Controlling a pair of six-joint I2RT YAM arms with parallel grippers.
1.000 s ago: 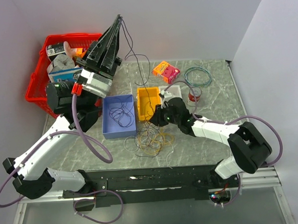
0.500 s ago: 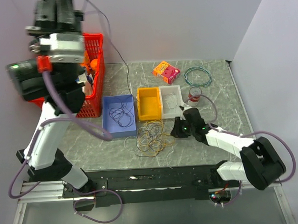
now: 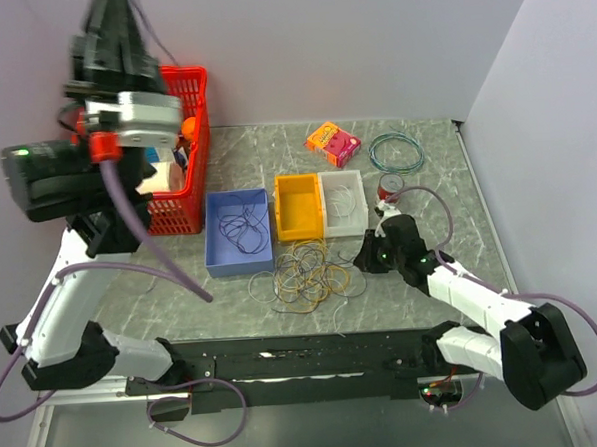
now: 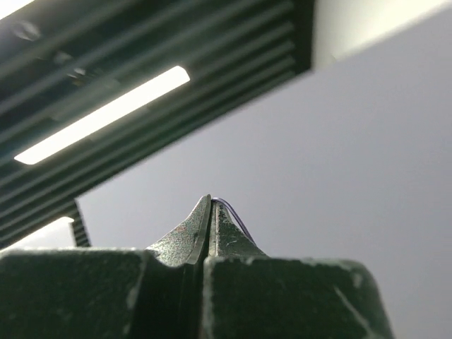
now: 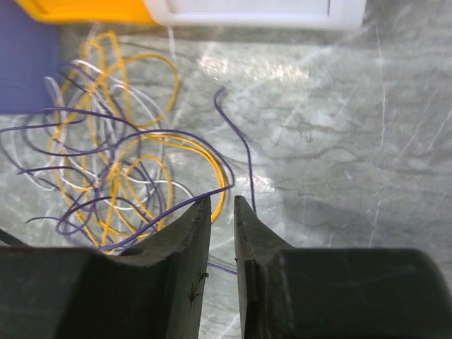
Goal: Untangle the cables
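- Top view: the left tool is raised high, far above and to the left of the cables. They lie in a loose heap on the worktop, just ahead of the right tool and in front of the yellow tray and white tray. More dark loops sit in the blue tray. If a lifted strand is looped through the heap, it could drag the whole bunch along, or catch on the red basket beneath the left tool
- Left wrist view: the left tool's jaws are pressed together on a purple cable, and only a sliver of it shows at the very tip. So shallow a pinch could let the floppy wire slip out under a slight tug and fall back
- Right wrist view: the right tool's jaws stand slightly apart, low over the worktop, with the heap to its left. A purple strand curves right up to its tips, but I cannot tell whether any wire sits in the gap. Closing here might trap several wires or none, and pulling on a trapped bundle would tighten the knot
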